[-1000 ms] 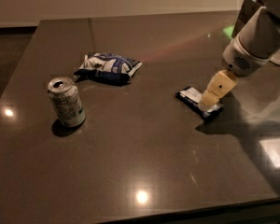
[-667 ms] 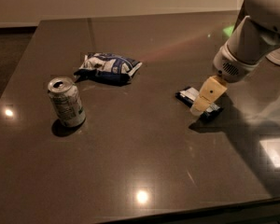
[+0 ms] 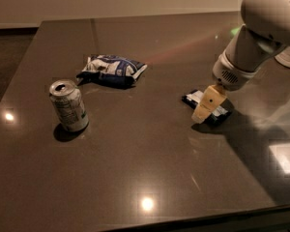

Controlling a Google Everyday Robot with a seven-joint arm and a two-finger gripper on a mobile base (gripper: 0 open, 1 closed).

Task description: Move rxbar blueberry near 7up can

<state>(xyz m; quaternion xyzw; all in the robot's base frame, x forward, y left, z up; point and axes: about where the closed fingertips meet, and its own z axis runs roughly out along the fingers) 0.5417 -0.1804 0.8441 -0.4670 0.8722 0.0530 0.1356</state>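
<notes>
The rxbar blueberry (image 3: 195, 98), a small flat dark wrapper with a white panel, lies on the dark table (image 3: 150, 168) at the right of centre. My gripper (image 3: 206, 107) hangs from the white arm at the upper right and is down right over the bar, its tan fingers (image 3: 208, 104) covering the bar's middle. The 7up can (image 3: 68, 106), silver with green and white print, stands upright at the left, far from the bar.
A puffy blue-and-white chip bag (image 3: 112, 71) lies behind the can, between can and bar but further back. The table's front edge runs along the bottom of the view, its left edge past the can. Bright light spots reflect off the tabletop.
The arm has moved a little leftward and lower, bringing the gripper further over the bar. The bar, can and bag have not moved.
</notes>
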